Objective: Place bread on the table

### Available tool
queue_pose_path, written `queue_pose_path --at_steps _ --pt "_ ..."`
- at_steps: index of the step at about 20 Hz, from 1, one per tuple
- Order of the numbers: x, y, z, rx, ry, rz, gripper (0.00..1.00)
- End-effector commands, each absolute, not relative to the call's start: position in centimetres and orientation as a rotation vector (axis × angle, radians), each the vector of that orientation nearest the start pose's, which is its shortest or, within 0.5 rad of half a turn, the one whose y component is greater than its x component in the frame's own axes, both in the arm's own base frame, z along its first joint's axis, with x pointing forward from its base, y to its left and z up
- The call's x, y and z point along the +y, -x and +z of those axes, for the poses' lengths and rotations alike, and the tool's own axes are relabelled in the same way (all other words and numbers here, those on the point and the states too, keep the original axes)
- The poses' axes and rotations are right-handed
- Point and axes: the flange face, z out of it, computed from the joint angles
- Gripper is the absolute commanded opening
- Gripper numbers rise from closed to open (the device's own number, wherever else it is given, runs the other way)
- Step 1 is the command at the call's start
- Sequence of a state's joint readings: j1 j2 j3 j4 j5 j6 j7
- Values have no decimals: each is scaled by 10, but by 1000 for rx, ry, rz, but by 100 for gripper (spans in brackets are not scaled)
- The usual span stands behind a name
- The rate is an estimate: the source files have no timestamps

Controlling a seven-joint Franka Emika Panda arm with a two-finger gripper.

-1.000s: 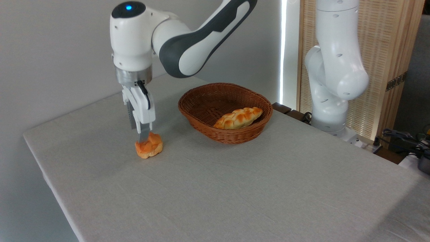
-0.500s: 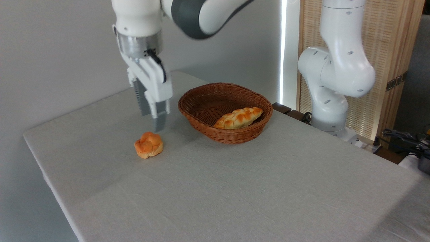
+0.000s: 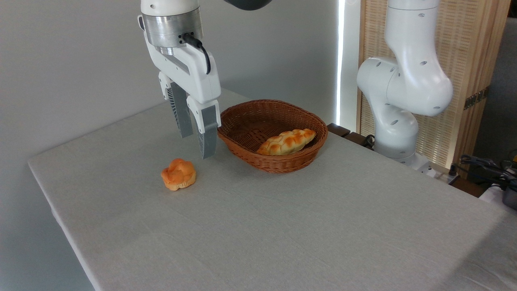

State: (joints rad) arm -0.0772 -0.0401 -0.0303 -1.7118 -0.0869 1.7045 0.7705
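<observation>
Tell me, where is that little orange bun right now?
The bun sits on the grey table, left of the wicker basket, just below and left of the open gripper, which hangs clear of it.

- Plain grey wall (image 3: pixel 72 60) behind and to the gripper's left.
- Bright vertical strip of light (image 3: pixel 341 60) to its right.
- Slatted wooden screen (image 3: pixel 468 52) farther right.
- Dark cables (image 3: pixel 482 165) far right, low.

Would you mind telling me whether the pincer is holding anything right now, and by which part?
Nothing is held: the pincer hangs open and empty above the table, apart from the bun.
</observation>
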Motion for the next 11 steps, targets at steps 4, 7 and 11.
queue_pose_path --at_steps 4,7,11 --pt "-76 -559 598 1243 2967 -16 100" --pt "-77 -559 598 1243 2965 -15 100" --pt "-76 -560 598 1245 2964 -18 100"
